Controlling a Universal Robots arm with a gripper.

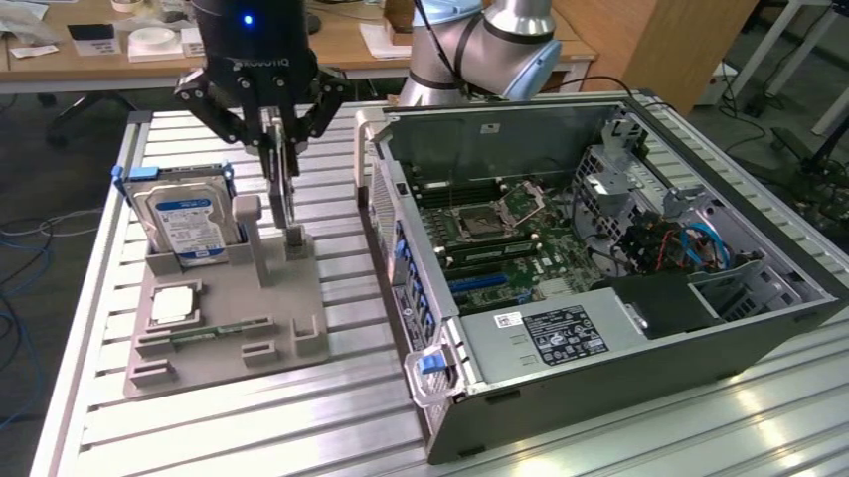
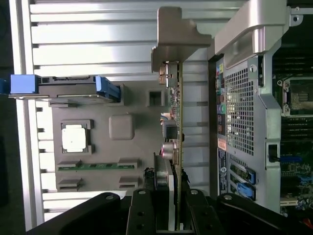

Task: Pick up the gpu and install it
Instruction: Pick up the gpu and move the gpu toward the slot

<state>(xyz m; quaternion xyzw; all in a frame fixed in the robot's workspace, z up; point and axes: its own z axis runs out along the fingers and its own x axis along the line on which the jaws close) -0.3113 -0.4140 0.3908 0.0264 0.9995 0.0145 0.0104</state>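
The gpu [image 1: 280, 184] is a thin card seen edge-on, standing upright above the grey parts holder [image 1: 226, 298]. My gripper [image 1: 276, 134] is shut on its upper part from both sides. The card's lower end is at the holder's upright slot post [image 1: 293, 241]; whether it still sits in the slot I cannot tell. In the wrist view the gpu [image 2: 178, 122] runs away from my gripper [image 2: 171, 215], with its grey metal bracket [image 2: 177, 36] at the far end, beside the computer case [image 2: 239, 98].
The open computer case [image 1: 597, 258] lies at the exterior view's right, motherboard [image 1: 491, 238] exposed. On the holder stand a hard drive [image 1: 186, 224] with blue clips, a processor chip [image 1: 173, 303] and a green memory stick [image 1: 213, 333]. The slatted metal table [image 1: 332, 417] carries everything.
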